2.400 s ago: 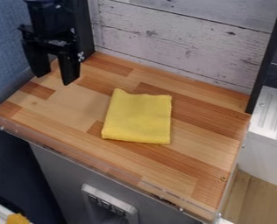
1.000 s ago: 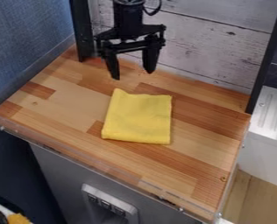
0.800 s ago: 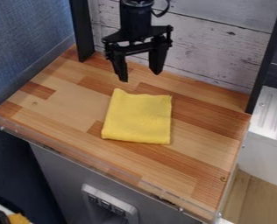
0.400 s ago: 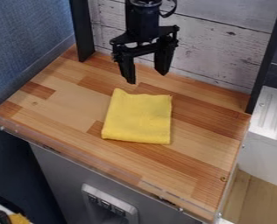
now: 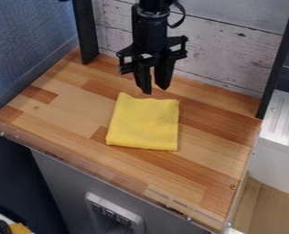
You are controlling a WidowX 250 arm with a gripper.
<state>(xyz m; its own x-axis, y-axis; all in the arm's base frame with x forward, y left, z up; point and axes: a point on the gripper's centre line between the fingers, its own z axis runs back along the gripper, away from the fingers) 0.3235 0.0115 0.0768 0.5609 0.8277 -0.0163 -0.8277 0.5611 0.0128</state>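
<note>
Hanging at 12 o'clock of the folded yellow cloth [image 5: 143, 122], the black claw [image 5: 155, 90] is held with a narrow gap between its fingers. The cloth is laid near the middle of the wooden worktop [image 5: 211, 167], well inside its edges. The worktop is bordered by a plank wall [image 5: 223, 61] at 1 o'clock, dark posts [image 5: 86, 34] at 11 and 2, and a clear rim [image 5: 98, 170] from 9 to 5.

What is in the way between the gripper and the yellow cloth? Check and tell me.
Nothing visible stands between the gripper and the yellow cloth. The gripper hangs near the cloth's far edge, its fingers apart, and the cloth lies uncovered on the wooden countertop.
</note>
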